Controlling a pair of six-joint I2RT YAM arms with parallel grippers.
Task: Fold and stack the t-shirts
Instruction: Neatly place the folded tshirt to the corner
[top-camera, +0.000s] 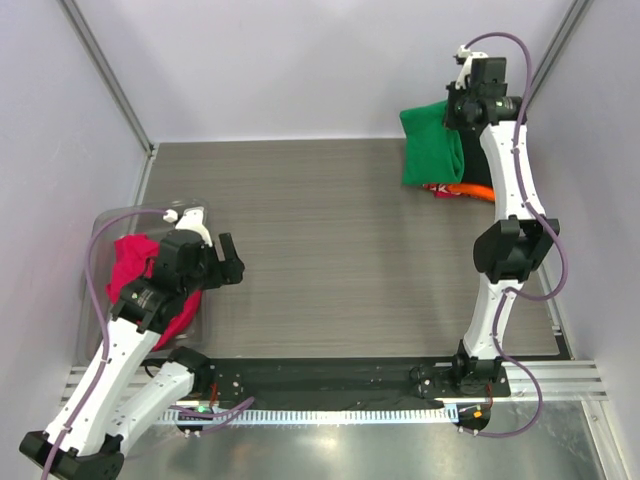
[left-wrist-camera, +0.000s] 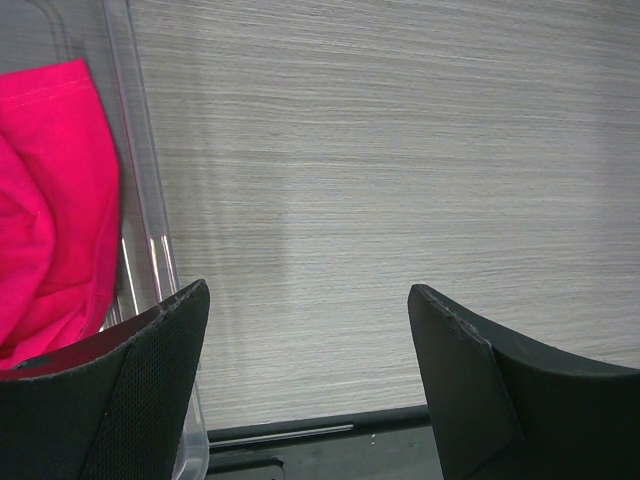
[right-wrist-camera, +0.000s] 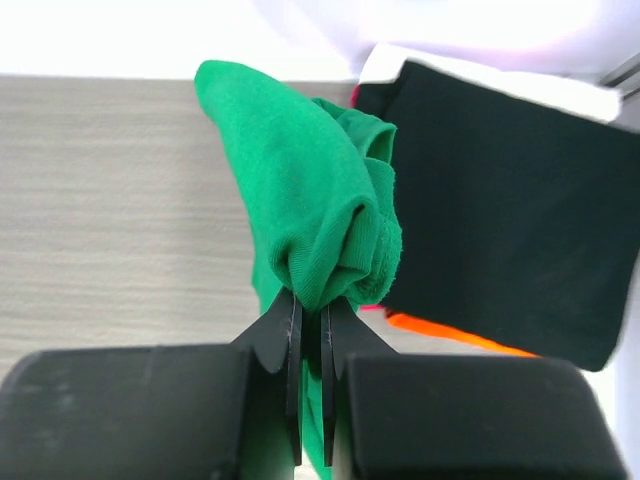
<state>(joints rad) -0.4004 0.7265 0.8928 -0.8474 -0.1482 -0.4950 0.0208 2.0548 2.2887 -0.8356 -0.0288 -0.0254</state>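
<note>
- Left gripper (left-wrist-camera: 308, 300) right up close in the left wrist view: two black fingers (left-wrist-camera: 150, 390) spread wide apart, with nothing between them but bare table (left-wrist-camera: 400, 150).
- Just left of those fingers, a clear bin (left-wrist-camera: 150, 240) with the pink t-shirt (left-wrist-camera: 50, 200) crumpled inside, pressed up against the bin wall.
- From above, pink t-shirt and clear bin at the left middle of the frame, partly hidden under the left arm (top-camera: 130, 330).
- Left gripper from above: poking out past the right edge of the bin, over the table, not touching any cloth.
- Right gripper (right-wrist-camera: 310, 305) up close in the right wrist view: two thin fingers squeezed almost together, pinching a bunched-up fold of the green t-shirt (right-wrist-camera: 300, 180).
- Green cloth puffing up from the pinch toward the top middle of that frame, with more of it hanging down past the fingers.
- Black t-shirt (right-wrist-camera: 500, 200), folded flat, filling the right side of that frame and touching the green one.
- Thin strip of the orange t-shirt (right-wrist-camera: 450, 335) peeking out along the black one's lower edge.
- From above, green t-shirt at the upper right, near the back wall (top-camera: 300, 60), just left of the right arm (top-camera: 510, 190).
- Bits of the red-patterned t-shirt (top-camera: 440, 188) and the orange one sticking out under its lower edge.
</note>
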